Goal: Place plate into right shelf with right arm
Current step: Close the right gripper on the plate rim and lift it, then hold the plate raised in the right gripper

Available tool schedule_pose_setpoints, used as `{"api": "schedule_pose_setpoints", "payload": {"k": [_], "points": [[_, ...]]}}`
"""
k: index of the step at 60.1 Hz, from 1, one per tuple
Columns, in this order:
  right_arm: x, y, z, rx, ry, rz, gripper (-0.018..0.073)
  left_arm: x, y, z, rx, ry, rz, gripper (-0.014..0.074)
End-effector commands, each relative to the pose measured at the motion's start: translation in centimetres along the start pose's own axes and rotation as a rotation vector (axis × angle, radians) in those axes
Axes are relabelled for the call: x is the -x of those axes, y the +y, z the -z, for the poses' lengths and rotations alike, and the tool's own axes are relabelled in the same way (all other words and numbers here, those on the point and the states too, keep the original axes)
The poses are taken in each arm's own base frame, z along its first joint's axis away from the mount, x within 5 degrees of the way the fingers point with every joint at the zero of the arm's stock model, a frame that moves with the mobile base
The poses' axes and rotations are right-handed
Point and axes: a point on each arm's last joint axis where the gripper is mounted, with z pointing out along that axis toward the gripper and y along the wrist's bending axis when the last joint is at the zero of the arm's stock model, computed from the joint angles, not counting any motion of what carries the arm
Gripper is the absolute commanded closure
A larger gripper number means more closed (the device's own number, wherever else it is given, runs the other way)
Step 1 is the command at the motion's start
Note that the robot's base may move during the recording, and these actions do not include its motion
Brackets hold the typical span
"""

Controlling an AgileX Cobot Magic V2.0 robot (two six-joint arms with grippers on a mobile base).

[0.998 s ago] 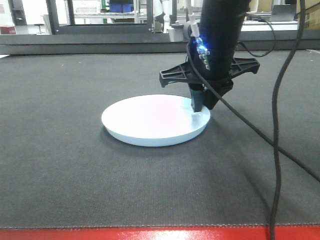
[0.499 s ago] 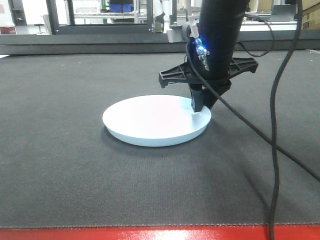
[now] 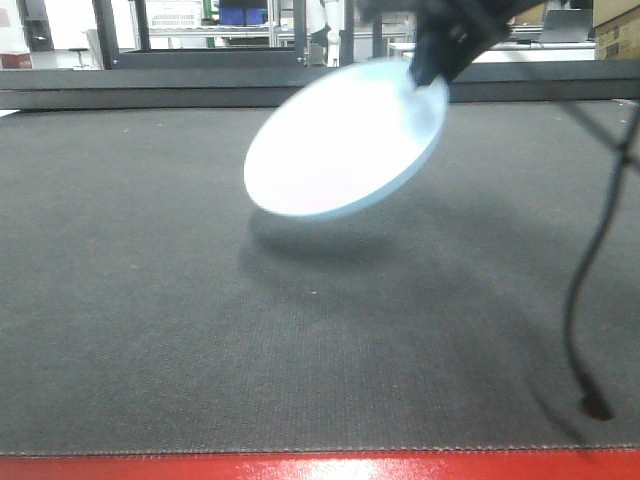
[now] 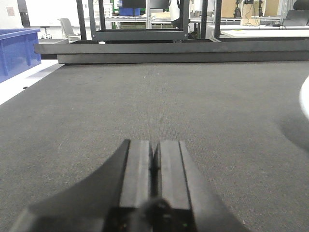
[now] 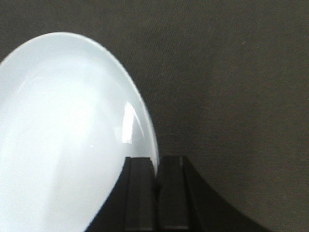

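Observation:
The plain white plate hangs tilted in the air above the dark mat, its shadow below it. My right gripper is shut on the plate's upper right rim at the top of the front view. In the right wrist view the plate fills the left side, and its rim runs between my closed fingers. My left gripper is shut and empty, low over the mat; the plate's edge shows at the far right of that view. The steel right shelf is not clearly in view.
A black cable trails down at the right of the front view onto the mat. The table's red front edge runs along the bottom. A blue bin stands beyond the mat's left edge. Dark frames and benches stand behind.
The plate has left the mat: my right gripper has lifted it up and tilted it by its right rim. The arm has risen mostly out of the front view.

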Motion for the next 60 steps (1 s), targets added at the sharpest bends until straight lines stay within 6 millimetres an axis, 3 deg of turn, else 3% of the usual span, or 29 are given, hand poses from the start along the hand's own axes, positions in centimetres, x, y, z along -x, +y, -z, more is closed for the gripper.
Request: {"api": "schedule_pose_setpoints", "payload": {"k": [1,18,36,60], "points": [[1.1,-0.7,4.7,0.032,-0.199,0.02,0.0505,0.6,0.2,0.1,0.02,-0.087,0.005,0.0643],[-4.1,-1.5,12.2,0.135,-0.494,0.028,0.0505,0.6,0.2,0.1,0.02,-0.087,0.005,0.0643],[-10.2,-2.7,17.4,0.162,-0.657,0.059,0.0505,0.6,0.2,0.1,0.02,-0.087,0.005,0.0643],[-14.7,-3.9,25.4,0.152,-1.032,0.167,0.0505,0.6,0.2,0.1,0.02,-0.087,0.005,0.0643]]}}
